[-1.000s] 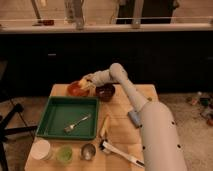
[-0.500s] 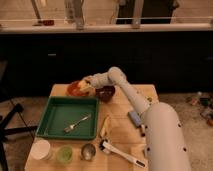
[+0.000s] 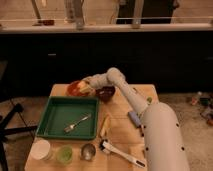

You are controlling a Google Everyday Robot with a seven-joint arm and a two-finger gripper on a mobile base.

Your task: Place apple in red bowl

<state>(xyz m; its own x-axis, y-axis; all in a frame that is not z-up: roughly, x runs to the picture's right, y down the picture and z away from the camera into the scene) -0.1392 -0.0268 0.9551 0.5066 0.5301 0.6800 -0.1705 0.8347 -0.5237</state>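
The red bowl (image 3: 73,90) sits at the back left of the wooden table, its right half covered by my gripper. My gripper (image 3: 86,87) reaches in from the right and hangs over the bowl's right side. It is shut on the apple (image 3: 85,90), a small thin pale yellow piece just above the bowl's inside. The arm runs back from an elbow above the dark bowl (image 3: 106,93) and down the right side of the view.
A green tray (image 3: 55,120) holding a fork (image 3: 77,123) fills the left middle. Along the front edge stand a white cup (image 3: 41,149), a green cup (image 3: 64,154) and a metal cup (image 3: 88,151). A brush (image 3: 122,152) and a yellowish strip (image 3: 104,126) lie near them.
The gripper with the apple has sunk a little lower and further left over the red bowl. Nothing else on the table has moved.
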